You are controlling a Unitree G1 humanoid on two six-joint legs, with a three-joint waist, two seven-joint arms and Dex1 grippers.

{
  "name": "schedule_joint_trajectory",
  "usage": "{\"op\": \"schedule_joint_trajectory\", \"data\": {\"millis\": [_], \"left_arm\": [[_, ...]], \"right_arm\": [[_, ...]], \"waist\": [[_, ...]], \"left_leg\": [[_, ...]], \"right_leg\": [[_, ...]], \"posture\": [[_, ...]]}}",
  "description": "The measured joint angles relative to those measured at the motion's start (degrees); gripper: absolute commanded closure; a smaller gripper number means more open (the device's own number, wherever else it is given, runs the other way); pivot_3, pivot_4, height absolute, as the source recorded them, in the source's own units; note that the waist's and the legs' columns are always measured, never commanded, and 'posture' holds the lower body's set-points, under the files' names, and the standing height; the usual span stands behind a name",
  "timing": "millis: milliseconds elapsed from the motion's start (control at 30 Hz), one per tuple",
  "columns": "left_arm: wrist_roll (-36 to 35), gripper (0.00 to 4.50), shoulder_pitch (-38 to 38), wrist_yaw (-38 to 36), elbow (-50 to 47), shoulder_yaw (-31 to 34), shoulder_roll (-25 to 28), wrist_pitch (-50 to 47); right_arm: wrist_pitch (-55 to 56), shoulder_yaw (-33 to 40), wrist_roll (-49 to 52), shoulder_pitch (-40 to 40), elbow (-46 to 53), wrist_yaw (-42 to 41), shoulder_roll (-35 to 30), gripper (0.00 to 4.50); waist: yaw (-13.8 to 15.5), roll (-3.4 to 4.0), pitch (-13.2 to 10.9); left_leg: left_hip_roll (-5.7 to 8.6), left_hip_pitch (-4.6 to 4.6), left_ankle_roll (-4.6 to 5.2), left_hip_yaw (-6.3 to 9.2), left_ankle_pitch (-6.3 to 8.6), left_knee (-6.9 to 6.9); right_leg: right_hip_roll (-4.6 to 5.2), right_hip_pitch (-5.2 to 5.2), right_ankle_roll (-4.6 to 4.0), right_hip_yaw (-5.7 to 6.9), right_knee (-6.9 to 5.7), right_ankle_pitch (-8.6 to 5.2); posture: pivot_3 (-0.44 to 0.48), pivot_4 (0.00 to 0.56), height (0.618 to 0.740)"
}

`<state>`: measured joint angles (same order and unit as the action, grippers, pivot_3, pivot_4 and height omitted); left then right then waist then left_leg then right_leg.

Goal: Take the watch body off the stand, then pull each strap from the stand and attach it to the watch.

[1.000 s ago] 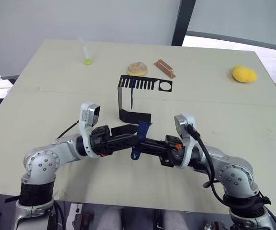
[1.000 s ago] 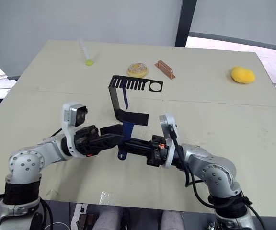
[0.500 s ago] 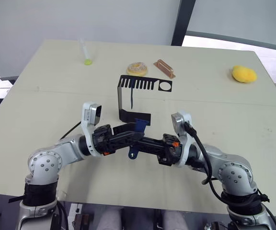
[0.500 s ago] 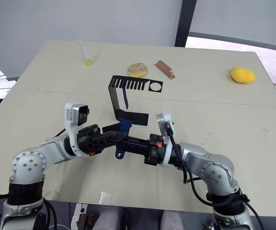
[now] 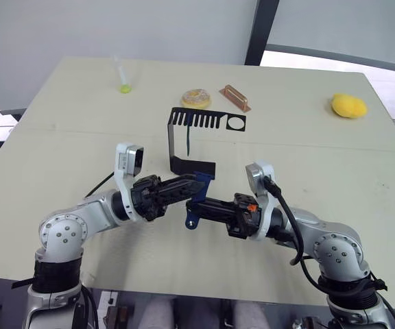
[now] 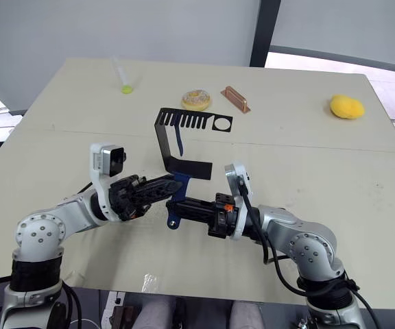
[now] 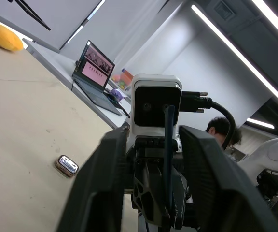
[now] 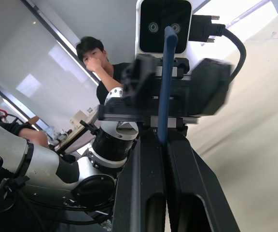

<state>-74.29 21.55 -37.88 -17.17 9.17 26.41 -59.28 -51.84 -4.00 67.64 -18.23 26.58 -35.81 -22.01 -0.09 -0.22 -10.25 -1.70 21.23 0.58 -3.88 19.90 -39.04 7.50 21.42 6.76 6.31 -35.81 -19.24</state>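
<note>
A dark blue strap (image 5: 193,219) is held up above the table, with my right gripper (image 5: 197,203) shut on its middle. My left gripper (image 5: 199,181) reaches in from the left at the strap's upper end. Its fingers (image 7: 111,159) stand close on either side of the strap (image 7: 169,140), with a narrow gap showing on each side. The black stand (image 5: 208,120) is behind the grippers, and a second blue strap (image 5: 187,140) hangs from its slotted top. The watch body (image 7: 66,164) lies flat on the table beside my right arm.
A doughnut (image 5: 196,98) and a copper block (image 5: 235,98) lie behind the stand. A yellow lump (image 5: 349,105) sits at the far right and a green-tipped tube (image 5: 122,77) at the far left. A person (image 8: 98,58) sits on my side of the table.
My left gripper's fingers have drawn in from wide open to a narrow gap around the strap's upper end. The right gripper has kept its hold on the strap.
</note>
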Motion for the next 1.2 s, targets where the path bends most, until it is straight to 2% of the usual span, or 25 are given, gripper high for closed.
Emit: {"op": "schedule_joint_trajectory", "data": {"millis": [800, 900, 967, 1200], "left_arm": [[-1.7, 4.49, -0.8, -1.3, -0.3, -0.8, 1.6, -1.0], [-2.0, 3.54, -1.0, -0.5, -0.3, -0.8, 1.6, -1.2], [-1.9, 2.58, -1.0, -0.2, -0.3, -0.8, 1.6, -1.1], [-1.7, 2.58, -1.0, -0.4, -0.3, -0.8, 1.8, -0.5]], "right_arm": [[0.1, -0.7, -1.1, 1.1, 0.0, -1.9, -1.4, 4.50], [0.2, -0.7, -1.1, 1.1, 0.0, -2.0, -1.5, 4.50], [0.2, -0.7, -1.1, 1.1, 0.0, -2.1, -1.5, 4.50], [0.2, -0.7, -1.2, 1.2, 0.0, -2.2, -1.6, 4.50]], "waist": [[0.0, 0.00, 0.0], [0.0, 0.00, 0.0], [0.0, 0.00, 0.0], [0.0, 0.00, 0.0]], "left_leg": [[0.00, 0.02, 0.00, 0.00, 0.00, 0.01], [0.00, 0.02, 0.00, 0.00, 0.00, 0.01], [0.00, 0.02, 0.00, 0.00, 0.00, 0.01], [0.00, 0.02, 0.00, 0.00, 0.00, 0.02]], "right_leg": [[0.00, 0.01, 0.00, -0.04, 0.03, 0.00], [0.01, 0.01, 0.00, -0.04, 0.04, 0.00], [0.01, 0.01, 0.00, -0.04, 0.04, 0.00], [0.01, 0.01, 0.00, -0.04, 0.04, 0.00]], "posture": [[0.000, 0.150, 0.740], [0.000, 0.150, 0.740], [0.000, 0.150, 0.740], [0.000, 0.150, 0.740]]}}
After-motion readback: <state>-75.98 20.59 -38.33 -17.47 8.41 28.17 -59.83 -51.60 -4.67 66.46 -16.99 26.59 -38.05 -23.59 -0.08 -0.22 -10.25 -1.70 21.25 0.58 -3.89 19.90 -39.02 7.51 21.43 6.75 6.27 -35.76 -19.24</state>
